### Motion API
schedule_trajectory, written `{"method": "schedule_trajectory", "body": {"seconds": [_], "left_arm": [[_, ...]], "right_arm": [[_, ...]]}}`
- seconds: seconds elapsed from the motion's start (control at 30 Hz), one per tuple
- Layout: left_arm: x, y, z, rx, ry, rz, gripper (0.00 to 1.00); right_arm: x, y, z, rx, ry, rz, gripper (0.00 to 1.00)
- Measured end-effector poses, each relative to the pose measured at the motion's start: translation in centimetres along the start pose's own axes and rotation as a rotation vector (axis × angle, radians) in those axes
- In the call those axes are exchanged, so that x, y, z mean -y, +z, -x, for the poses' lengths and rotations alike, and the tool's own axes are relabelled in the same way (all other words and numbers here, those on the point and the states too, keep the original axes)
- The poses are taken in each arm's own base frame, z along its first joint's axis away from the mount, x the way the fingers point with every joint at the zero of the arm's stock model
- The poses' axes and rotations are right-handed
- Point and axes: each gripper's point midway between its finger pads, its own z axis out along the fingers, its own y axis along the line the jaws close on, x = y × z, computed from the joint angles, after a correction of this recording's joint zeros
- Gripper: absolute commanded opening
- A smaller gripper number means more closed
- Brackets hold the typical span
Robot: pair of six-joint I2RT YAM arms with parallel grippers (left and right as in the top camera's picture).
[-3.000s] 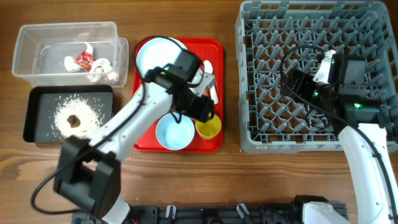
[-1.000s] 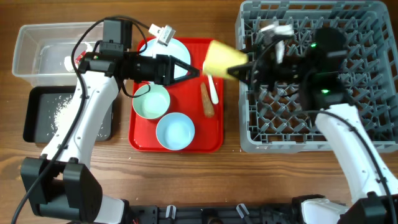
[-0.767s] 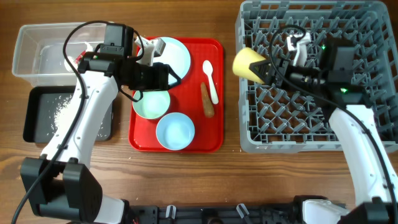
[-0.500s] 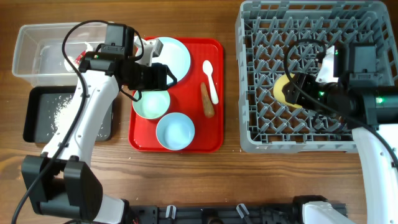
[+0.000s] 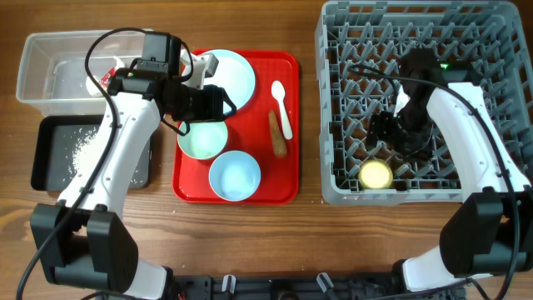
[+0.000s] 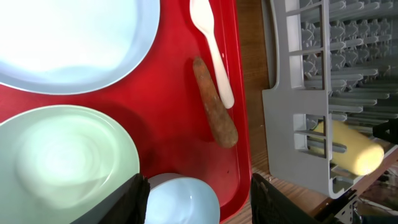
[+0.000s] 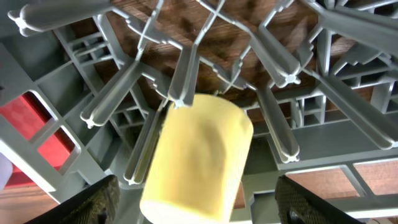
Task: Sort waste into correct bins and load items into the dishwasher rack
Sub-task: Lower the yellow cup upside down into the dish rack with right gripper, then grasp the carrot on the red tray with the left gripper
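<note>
1. Since the right gripper (image 7: 196, 186) shows both fingers spread wide, with a gap either side of the yellow cup (image 7: 199, 155), we read it as gripping nothing.
2. Cup sits inside the dishwasher rack (image 5: 483, 33), down among the pegs (image 7: 280, 62), in the near-left part, close to the wall facing the red tray (image 5: 283, 187). Overhead we see only its round end. We can't tell whether the mouth is up or down.
3. Right arm reaches over the middle of the rack, with the gripper just behind the cup.
4. Left gripper (image 6: 198, 183): fingers apart, nothing between them. We see it hover over the red tray, above where the plate (image 5: 229, 71) meets the greenish bowl (image 5: 202, 140).
5. On the red tray: plate at the far left and the greenish bowl just nearer. The blue bowl (image 5: 234, 177) is nearer again, by the near edge.
6. Right strip of that tray: spoon (image 5: 282, 107) and carrot-like stick (image 5: 276, 135), the stick just beside the spoon's handle.
7. Left of the red tray: clear tub (image 5: 50, 75) at the back, contents mostly hidden by the left arm. Black tray (image 5: 50, 167) is in front of it, with rice (image 5: 83, 148) scattered inside.
8. Everything rests on the wooden table (image 5: 308, 242).
</note>
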Motion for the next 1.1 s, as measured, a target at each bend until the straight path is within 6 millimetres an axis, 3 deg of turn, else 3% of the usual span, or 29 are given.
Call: {"method": "schedule_trajectory", "body": {"seconds": [0.13,0.2,0.27,0.33,0.5,0.6,0.67,0.73,0.8,0.83,1.1], "left_arm": [[2.0,1.5,-0.2,-0.002,0.079,0.055,0.64],[3.9,3.0,-0.6,0.005,0.135,0.133,0.63],[5.6,4.0,0.4,0.08,0.162,0.19,0.62],[7.5,6.6,0.9,0.115,0.19,0.207,0.6],[3.2,13.0,-1.8,-0.142,0.127,0.358,0.61],[2.1,16.2,-2.1,-0.234,0.159,0.391,0.64],[2.0,17.3,-3.2,-0.278,0.195,0.396,0.64],[2.4,17.5,-3.6,-0.29,0.222,0.393,0.6],[2.4,17.5,-3.5,-0.291,0.236,0.39,0.34],[2.4,17.4,-3.4,-0.292,0.245,0.389,0.28],[2.1,17.4,-3.8,-0.293,0.191,0.409,0.35]], "right_arm": [[-0.4,-0.4,-0.4,-0.017,-0.025,0.024,0.9],[-1.0,-2.9,0.9,0.06,-0.039,0.047,0.94],[-1.7,-6.1,2.0,0.176,-0.056,0.081,0.97],[-1.9,-8.8,2.1,0.283,-0.07,0.109,0.98],[-2.0,-9.4,2.1,0.307,-0.073,0.115,0.98],[-2.0,-9.4,2.2,0.314,-0.077,0.116,0.98],[-2.1,-9.4,2.3,0.317,-0.084,0.116,0.98],[-2.1,-9.5,2.3,0.319,-0.085,0.117,0.98],[-2.1,-9.5,2.4,0.323,-0.089,0.117,0.98],[-2.1,-9.5,2.4,0.325,-0.093,0.116,0.98],[-2.1,-9.5,2.5,0.326,-0.112,0.114,0.98]]}}
